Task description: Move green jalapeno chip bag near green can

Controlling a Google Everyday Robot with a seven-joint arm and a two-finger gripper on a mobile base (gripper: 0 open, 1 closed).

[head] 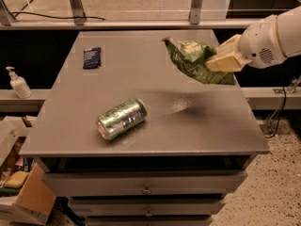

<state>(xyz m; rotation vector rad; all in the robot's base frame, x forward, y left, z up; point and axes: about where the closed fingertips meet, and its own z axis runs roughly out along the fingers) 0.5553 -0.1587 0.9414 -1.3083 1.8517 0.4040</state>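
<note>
The green jalapeno chip bag is a wrinkly green foil bag held in the air above the right side of the grey table. My gripper comes in from the right on a white arm and is shut on the bag's right end. The bag's shadow falls on the table below it. The green can lies on its side near the table's front left, well apart from the bag, to its lower left.
A small flat dark blue packet lies at the table's back left. A white pump bottle stands on a ledge left of the table. Cardboard boxes sit on the floor at lower left. Drawers are below the tabletop.
</note>
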